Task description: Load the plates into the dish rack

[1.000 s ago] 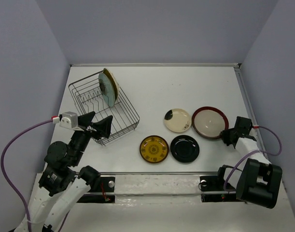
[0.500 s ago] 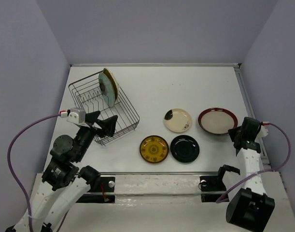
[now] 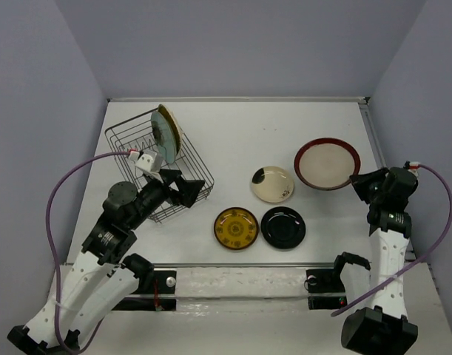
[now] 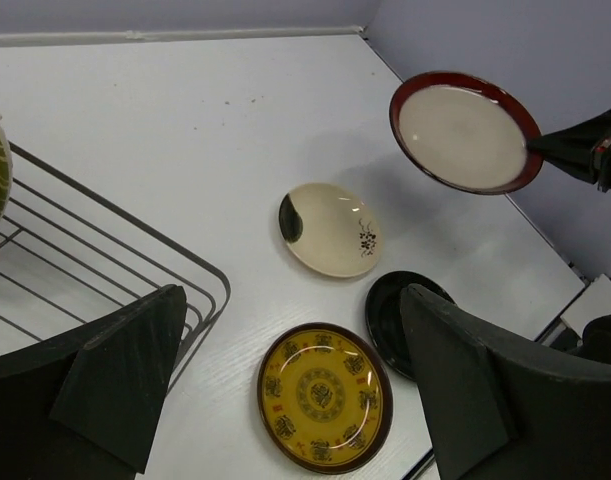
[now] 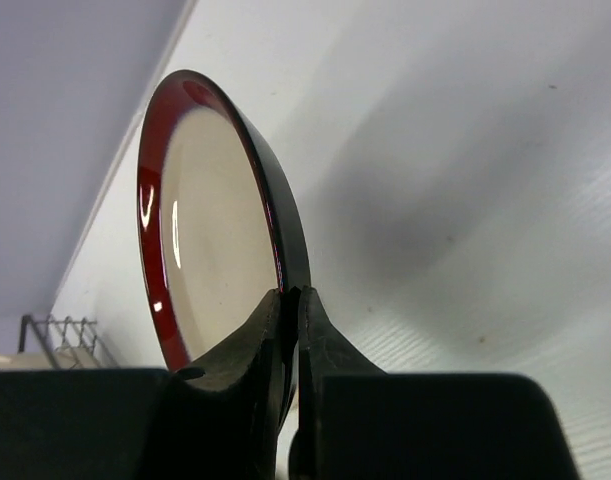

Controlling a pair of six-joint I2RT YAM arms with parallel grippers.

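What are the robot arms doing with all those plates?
They are loading plates into the rack. The right gripper pinches the rim of the red-rimmed plate and holds it up off the table. The left gripper is open and empty, by the rack's near corner. Three plates stand on edge in the rack. The cream plate, black plate and yellow plate lie flat on the table.

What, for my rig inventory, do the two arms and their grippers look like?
The left arm and right arm match: white link shells, black joints, a purple cable running to a white wrist block with a red mark. The left gripper and right gripper each have two black, wedge-shaped fingers.
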